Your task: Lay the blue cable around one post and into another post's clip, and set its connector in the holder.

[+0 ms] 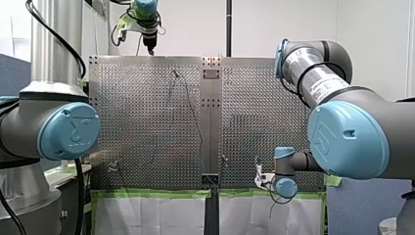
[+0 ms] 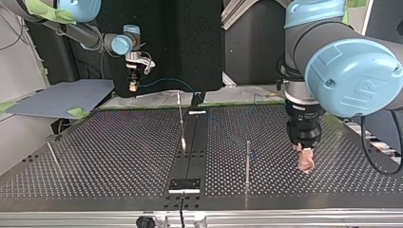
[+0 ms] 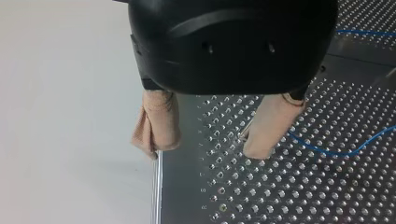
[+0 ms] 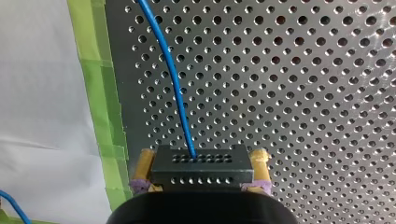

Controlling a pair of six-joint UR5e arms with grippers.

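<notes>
In the right wrist view my right gripper (image 4: pixel 201 157) is shut on a black connector block (image 4: pixel 201 169), one yellow pad on each side. The blue cable (image 4: pixel 172 79) runs out of the block ahead over the perforated plate. The top view shows that gripper (image 2: pixel 133 86) high at the back left, with the cable (image 2: pixel 166 80) arcing away from it. My left gripper (image 2: pixel 306 162) hangs open over the plate, right of a thin post (image 2: pixel 247 159). Its beige pads (image 3: pixel 159 123) stand apart with nothing between them, and a stretch of blue cable (image 3: pixel 327 151) lies beside them.
Two more posts rise from the plate, one in the middle (image 2: pixel 181 118) and one near the top view's left edge (image 2: pixel 52 153). A black holder plate (image 2: pixel 185 184) sits on the centre strip near the front. Green tape (image 4: pixel 100 93) lines the plate's edge.
</notes>
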